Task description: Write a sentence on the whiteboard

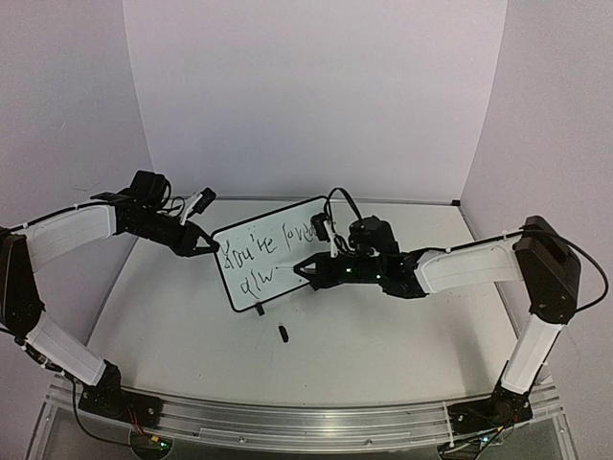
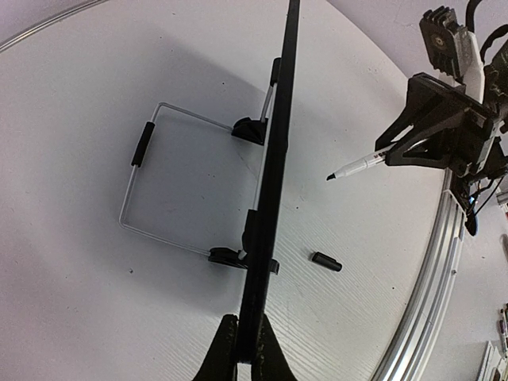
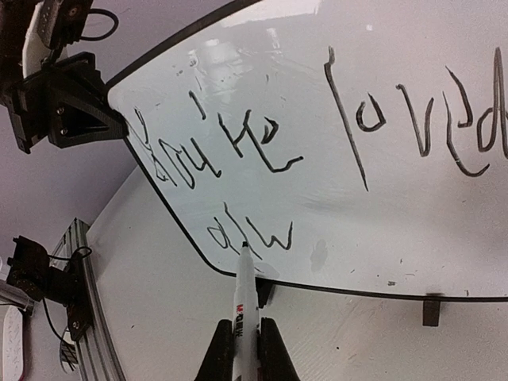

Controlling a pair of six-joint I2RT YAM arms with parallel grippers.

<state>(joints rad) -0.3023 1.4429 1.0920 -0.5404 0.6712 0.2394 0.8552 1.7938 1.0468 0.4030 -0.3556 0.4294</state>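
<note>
The whiteboard [image 3: 413, 230] stands at the middle of the table [image 1: 383, 335]. Its sentence [image 3: 349, 135] reads "You're loved" above "alw". The left gripper [image 1: 204, 247] pinches the board's left edge. The right gripper [image 1: 308, 271] is clamped on a marker [image 3: 244, 294], tip by the "w"; its red label is unreadable. A black cap [image 1: 283, 333] lies in front.

The small black-framed whiteboard [image 1: 268, 257] is standing across mid-table, its wire stand [image 2: 139, 186] jutting behind. The left gripper [image 1: 213, 247] is occupying its left edge, and the right gripper [image 1: 305, 270], pinching a white marker [image 3: 244, 294], is crowding its face. A small black cap [image 1: 283, 333] is lying on the open white tabletop [image 1: 402, 335] in front.
</note>
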